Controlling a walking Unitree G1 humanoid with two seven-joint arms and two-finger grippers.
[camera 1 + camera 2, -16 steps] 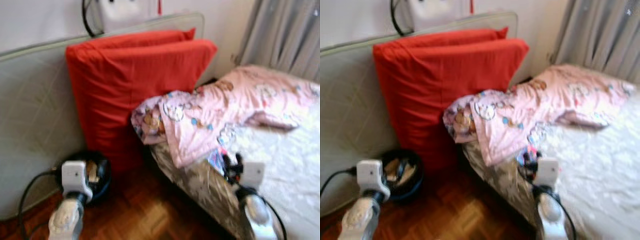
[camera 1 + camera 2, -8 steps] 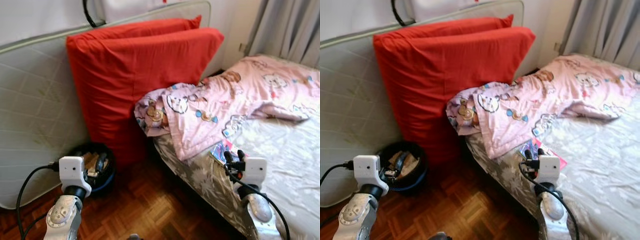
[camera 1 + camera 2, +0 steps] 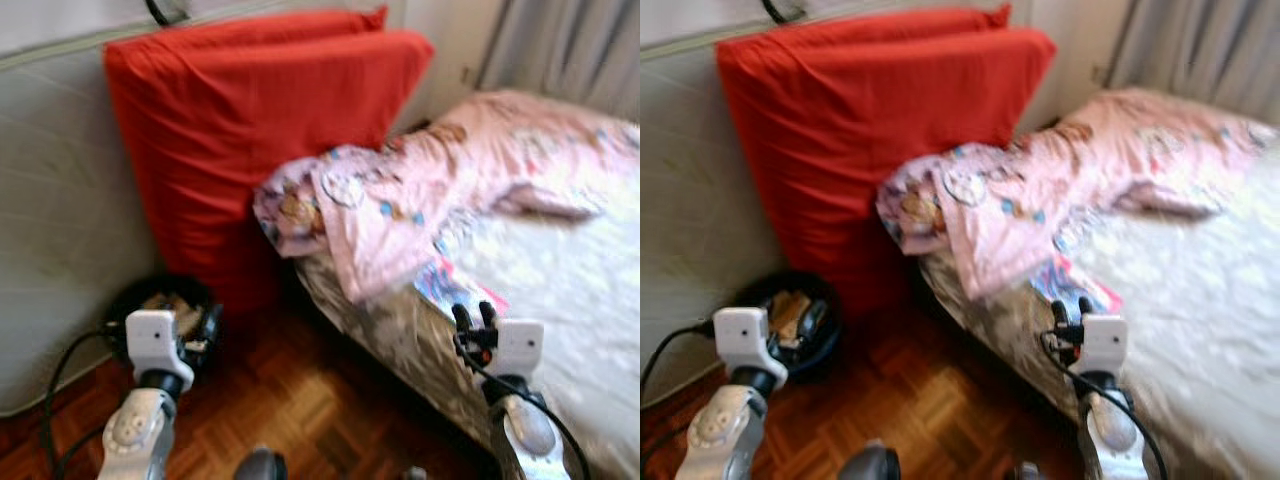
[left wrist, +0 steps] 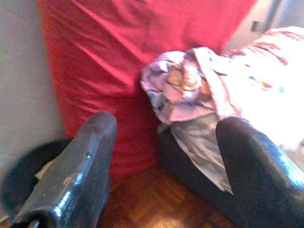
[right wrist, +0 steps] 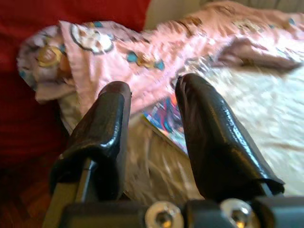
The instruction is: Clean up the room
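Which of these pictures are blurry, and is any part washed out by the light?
Left and right eye views: soft all over from motion blur, so the pink blanket prints smear. Right wrist view: white bedsheet glares near the curtain side. Left wrist view: blanket overexposed, black fingers close and out of focus.

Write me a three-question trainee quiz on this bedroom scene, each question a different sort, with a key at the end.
1. True or false: the pink blanket lies flat and smooth across the bed.
2. What stands on the wooden floor beside the red cushion? A) black bin B) lamp C) chair
3. Fill in: the right gripper points toward a colourful ____ at the bed's edge.

Key: 1 false, it is rumpled and hangs over the corner. 2 A, the black bin. 3 booklet.
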